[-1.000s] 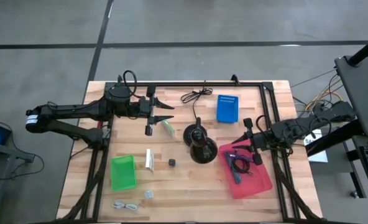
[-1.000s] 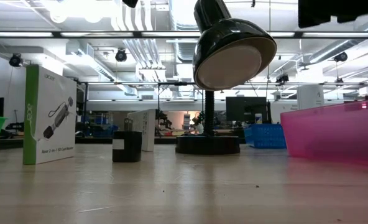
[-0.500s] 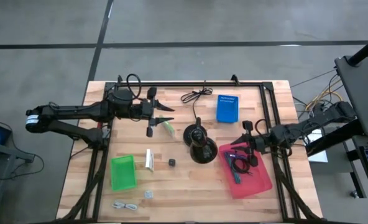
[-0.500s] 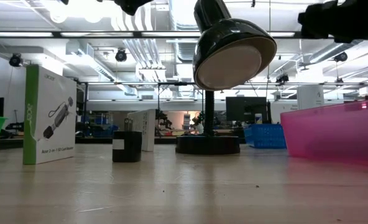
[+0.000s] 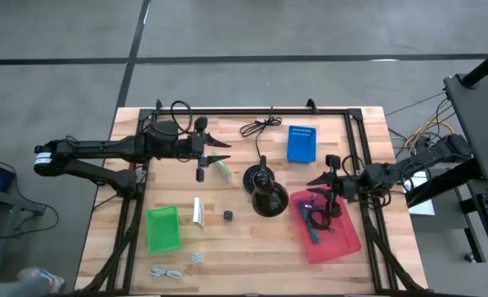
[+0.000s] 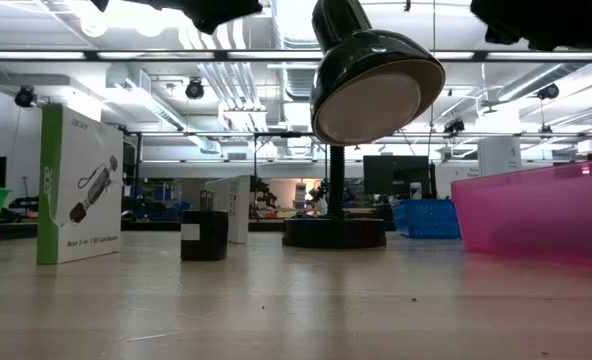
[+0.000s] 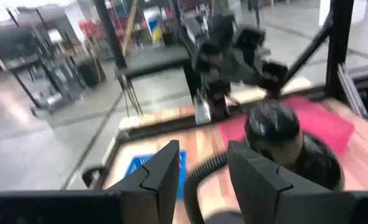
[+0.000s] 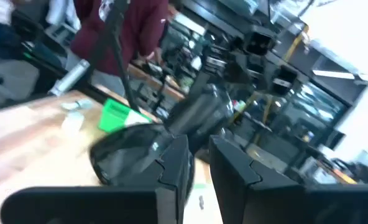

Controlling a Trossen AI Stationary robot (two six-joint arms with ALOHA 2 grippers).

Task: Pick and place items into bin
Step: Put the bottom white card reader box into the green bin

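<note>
Hovering over pink bin [image 5: 343, 241] rim, right gripper [image 5: 321, 191] has fingers parted, empty; black cable [image 5: 316, 218] lies in bin just below it. Left gripper [image 5: 215, 155] open, green packet [image 5: 222, 168] just beside fingertips.

Black cable [image 5: 316, 219] coiled in pink bin [image 5: 343, 240]; black cube [image 5: 227, 215] on table.

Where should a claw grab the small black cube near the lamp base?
Come straight down on the small black cube and pinch two opposite flat sides. It sits alone on bare table, upright in the low view, with clear room on both sides. The lamp base is close, so avoid that flank.
</note>
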